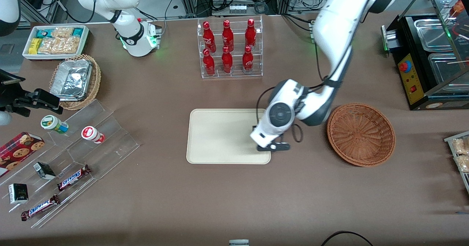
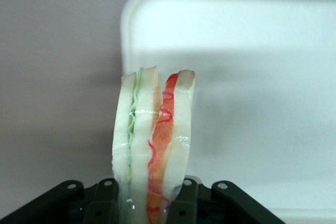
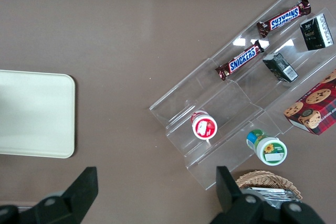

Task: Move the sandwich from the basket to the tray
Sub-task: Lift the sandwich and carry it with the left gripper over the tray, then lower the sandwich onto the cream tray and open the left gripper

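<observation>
The sandwich (image 2: 152, 129), a pale wedge with green and red-orange filling stripes, stands upright between the black fingers (image 2: 107, 203) of my left gripper (image 2: 149, 205), which is shut on it. It hangs over the edge of the cream tray (image 2: 252, 77). In the front view the gripper (image 1: 273, 147) sits above the tray (image 1: 220, 136) at its corner nearest the reddish-brown wicker basket (image 1: 361, 134), and the wrist hides the sandwich. Nothing shows in the basket, which lies beside the tray toward the working arm's end.
A clear rack of red bottles (image 1: 230, 48) stands farther from the front camera than the tray. Toward the parked arm's end are a stepped acrylic shelf with snacks (image 1: 73, 154), a tan basket with foil containers (image 1: 75, 81) and a white snack bin (image 1: 55, 41). A black appliance (image 1: 428, 55) stands near the basket.
</observation>
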Available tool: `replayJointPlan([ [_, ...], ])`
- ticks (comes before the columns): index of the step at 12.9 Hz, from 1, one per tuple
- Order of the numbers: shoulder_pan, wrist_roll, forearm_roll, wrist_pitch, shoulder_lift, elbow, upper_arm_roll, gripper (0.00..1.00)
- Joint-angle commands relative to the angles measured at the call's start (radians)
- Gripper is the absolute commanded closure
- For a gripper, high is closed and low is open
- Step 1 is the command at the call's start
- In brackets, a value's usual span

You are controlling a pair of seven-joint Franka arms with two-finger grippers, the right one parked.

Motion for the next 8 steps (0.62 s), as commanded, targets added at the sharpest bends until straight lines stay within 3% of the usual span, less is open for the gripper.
replayJointPlan([
  [1, -0.013, 0.028, -0.002, -0.001, 0.034, 0.059, 0.016, 0.73],
  [8, -0.052, 0.021, 0.0, 0.051, 0.104, 0.106, 0.016, 0.62],
])
